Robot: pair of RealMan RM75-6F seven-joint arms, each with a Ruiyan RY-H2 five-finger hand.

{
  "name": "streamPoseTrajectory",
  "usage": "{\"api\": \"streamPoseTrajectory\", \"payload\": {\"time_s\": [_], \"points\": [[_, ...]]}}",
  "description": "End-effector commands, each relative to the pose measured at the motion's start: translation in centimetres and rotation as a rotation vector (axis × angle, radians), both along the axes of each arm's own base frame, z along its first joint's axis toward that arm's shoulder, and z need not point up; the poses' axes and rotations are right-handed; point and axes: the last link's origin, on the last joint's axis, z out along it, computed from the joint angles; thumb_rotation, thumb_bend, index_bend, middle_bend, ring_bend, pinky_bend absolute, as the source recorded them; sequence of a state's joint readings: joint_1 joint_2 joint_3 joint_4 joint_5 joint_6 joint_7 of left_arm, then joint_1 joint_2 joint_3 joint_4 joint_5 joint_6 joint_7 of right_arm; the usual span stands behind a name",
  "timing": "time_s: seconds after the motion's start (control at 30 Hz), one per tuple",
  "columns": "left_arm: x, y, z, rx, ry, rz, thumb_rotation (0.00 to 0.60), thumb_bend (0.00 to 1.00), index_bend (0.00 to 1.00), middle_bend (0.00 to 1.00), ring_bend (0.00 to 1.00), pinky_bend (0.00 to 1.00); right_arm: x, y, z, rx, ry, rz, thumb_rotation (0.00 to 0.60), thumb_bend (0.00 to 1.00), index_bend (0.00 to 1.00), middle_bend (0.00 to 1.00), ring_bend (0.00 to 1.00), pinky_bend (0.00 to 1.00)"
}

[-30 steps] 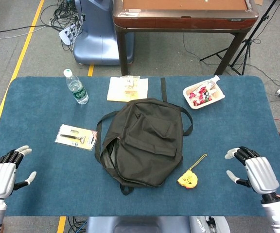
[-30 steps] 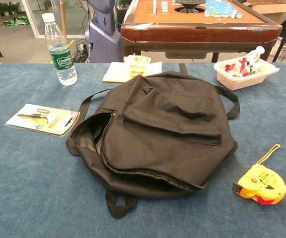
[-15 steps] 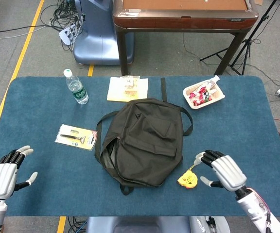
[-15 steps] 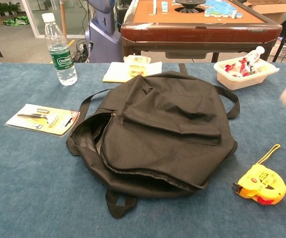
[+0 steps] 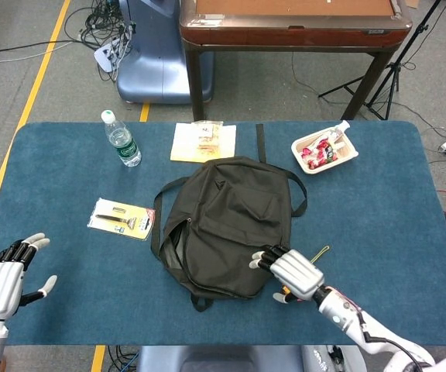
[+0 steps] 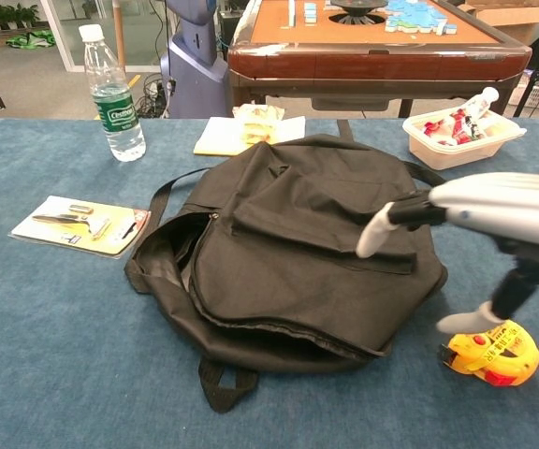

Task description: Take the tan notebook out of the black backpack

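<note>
The black backpack (image 5: 227, 225) lies flat in the middle of the blue table, its main zip gaping along the left side (image 6: 171, 262). The tan notebook does not show; the bag's inside is dark. My right hand (image 5: 293, 273) hovers over the backpack's lower right edge, fingers spread and empty; the chest view has it (image 6: 494, 210) above the bag's right side, thumb hanging down over the tape measure. My left hand (image 5: 5, 280) stays open, holding nothing, at the table's near left corner, far from the bag.
A yellow tape measure (image 6: 491, 350) lies right of the bag, under my right hand. A carded tool pack (image 5: 121, 218) sits left of it, a water bottle (image 5: 121, 139) far left, papers (image 5: 203, 142) behind, and a snack tray (image 5: 324, 150) far right.
My right hand has swept left from the table's near right side to above the backpack's lower right edge, covering the tape measure in the head view. The left hand has stayed put.
</note>
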State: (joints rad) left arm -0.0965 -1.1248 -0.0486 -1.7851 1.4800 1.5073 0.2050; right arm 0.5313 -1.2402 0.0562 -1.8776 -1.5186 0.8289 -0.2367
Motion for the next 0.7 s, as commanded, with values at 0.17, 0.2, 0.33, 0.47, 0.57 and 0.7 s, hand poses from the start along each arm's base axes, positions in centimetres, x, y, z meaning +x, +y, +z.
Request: {"api": "streamPoseTrajectory", "payload": {"time_s": [0.17, 0.2, 0.33, 0.47, 0.57, 0.7], "points": [[-0.1, 0.1, -0.1, -0.005, -0.001, -0.002, 0.600, 0.21, 0.24, 0.20, 0.19, 0.25, 1.3, -1.5, -3.2, 0.032, 0.062, 0.051, 0.600, 0.19, 0.25, 0.19, 0.10, 0.21], [-0.1, 0.1, -0.1, -0.005, -0.001, -0.002, 0.600, 0.21, 0.24, 0.20, 0.19, 0.25, 1.4, -1.6, -3.5, 0.037, 0.068, 0.053, 0.600, 0.19, 0.25, 0.19, 0.10, 0.21], [-0.2, 0.1, 0.0, -0.002, -0.001, 0.000, 0.600, 0.21, 0.24, 0.20, 0.19, 0.25, 1.7, -2.1, -4.8, 0.044, 0.103, 0.074, 0.600, 0.19, 0.25, 0.19, 0.10, 0.21], [-0.3, 0.1, 0.0, -0.005, 0.000, 0.004, 0.600, 0.21, 0.24, 0.20, 0.19, 0.25, 1.8, -2.6, -6.0, 0.046, 0.125, 0.069, 0.600, 0.28, 0.25, 0.19, 0.10, 0.21], [-0.4, 0.0, 0.1, -0.005, -0.001, 0.005, 0.600, 0.21, 0.24, 0.20, 0.19, 0.25, 2.0, -3.0, -6.7, 0.046, 0.135, 0.063, 0.600, 0.40, 0.25, 0.19, 0.10, 0.21], [-0.4, 0.0, 0.2, 0.000, -0.004, 0.006, 0.600, 0.21, 0.24, 0.20, 0.19, 0.25, 2.2, -3.5, -6.9, 0.040, 0.137, 0.053, 0.600, 0.51, 0.26, 0.19, 0.10, 0.21]]}}
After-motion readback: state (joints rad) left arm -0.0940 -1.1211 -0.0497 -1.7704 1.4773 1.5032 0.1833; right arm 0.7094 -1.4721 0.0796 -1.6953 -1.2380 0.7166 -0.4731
